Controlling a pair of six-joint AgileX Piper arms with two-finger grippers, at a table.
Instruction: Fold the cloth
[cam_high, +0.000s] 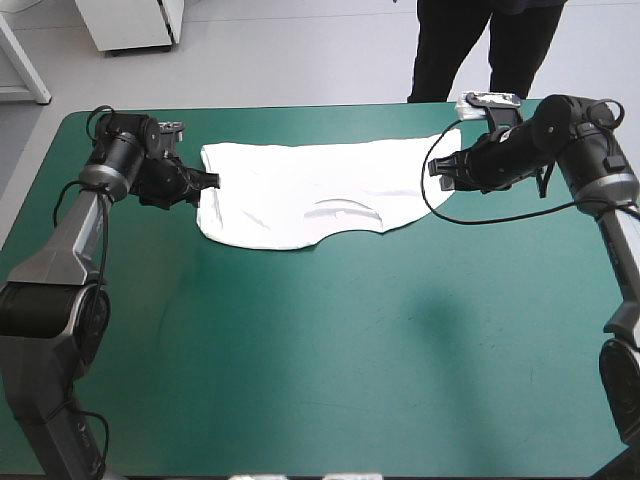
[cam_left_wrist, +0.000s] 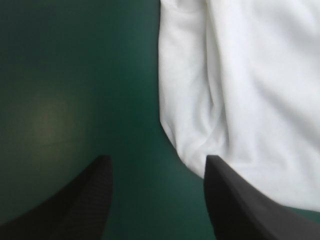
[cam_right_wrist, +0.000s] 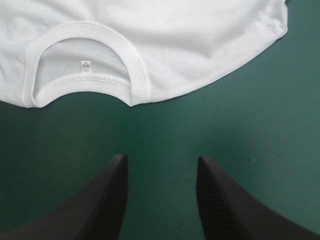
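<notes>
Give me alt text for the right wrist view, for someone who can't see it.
A white T-shirt lies flat on the teal-green cover, its collar and a small neck label showing. The right claw is open short of the collar, its black fingers apart over bare cover.

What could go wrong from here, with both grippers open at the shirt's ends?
The left gripper is still above the T-shirt's end, with nothing between its fingers, so a grasp may slip or catch one layer. The right gripper is over bare teal-green cover, short of the collar; shutting now would probably grab nothing.
</notes>
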